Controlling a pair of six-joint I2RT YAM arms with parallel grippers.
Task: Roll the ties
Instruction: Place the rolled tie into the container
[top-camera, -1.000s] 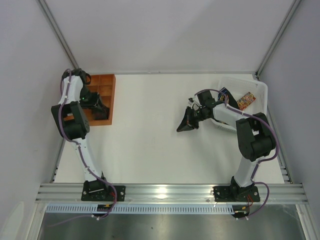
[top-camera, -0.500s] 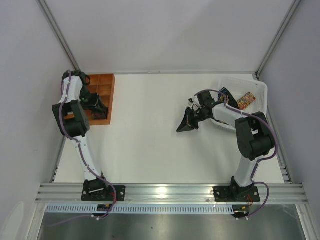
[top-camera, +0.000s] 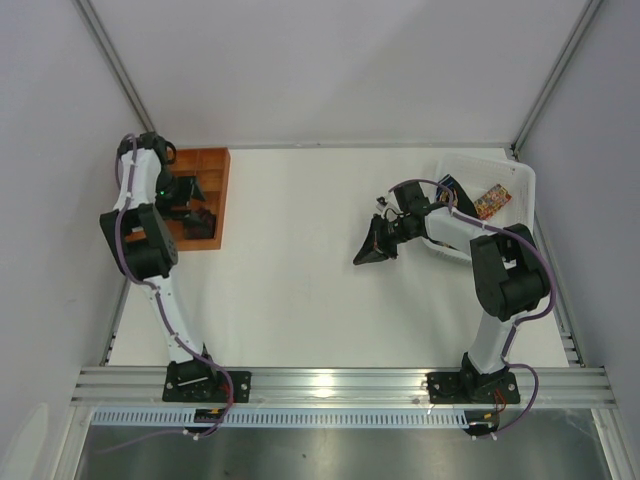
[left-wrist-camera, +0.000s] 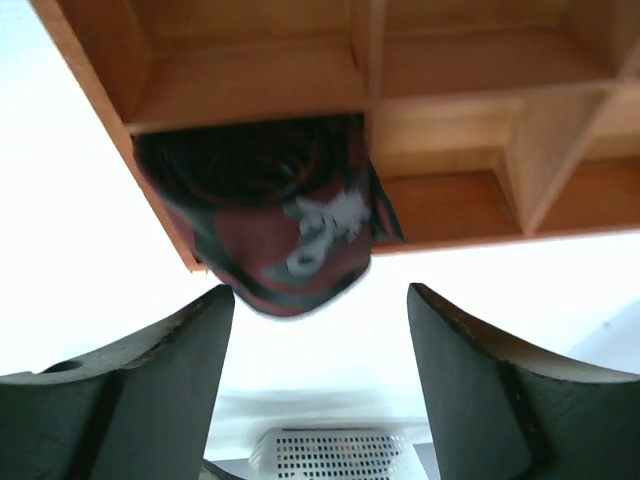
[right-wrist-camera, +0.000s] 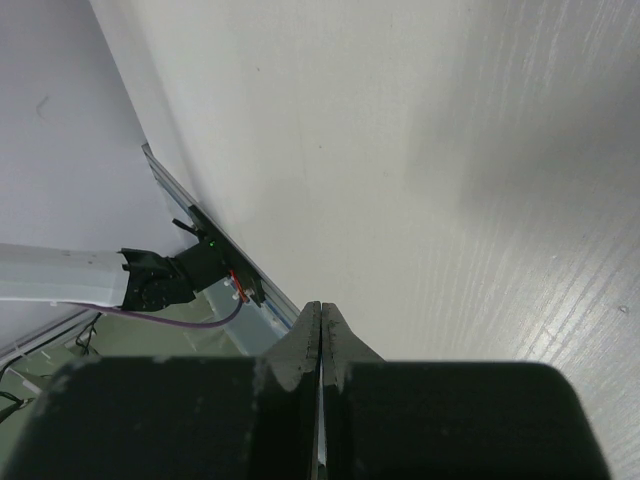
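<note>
At the far left of the tabletop (top-camera: 300, 300), the overhead view hides most of the orange tray (top-camera: 215, 165) behind the left arm (top-camera: 140, 245). The left fingers (top-camera: 200, 220) hang over its near compartments, so what is in them cannot be read from above. The left wrist view shows it, though blurred. A rolled tie (left-wrist-camera: 270, 225), maroon and black with a pale silvery print, sits coiled in a corner compartment at the tray's edge. Its outer wrap bulges over the tray's wall toward the camera. The left fingers stand wide apart, one in line with the roll and the other off to one side, a little short of it. They touch nothing and hold nothing.

Right of centre, the right fingers (right-wrist-camera: 320, 318) are pressed together with nothing between them, over bare tabletop. Whether their tips touch the surface cannot be told.

At the far right, a white bin (top-camera: 520, 180) is partly covered by the right arm (top-camera: 505, 280). A patterned tie (top-camera: 491, 202), gold and multicoloured, lies inside. A darker piece beside it is too small to make out.
</note>
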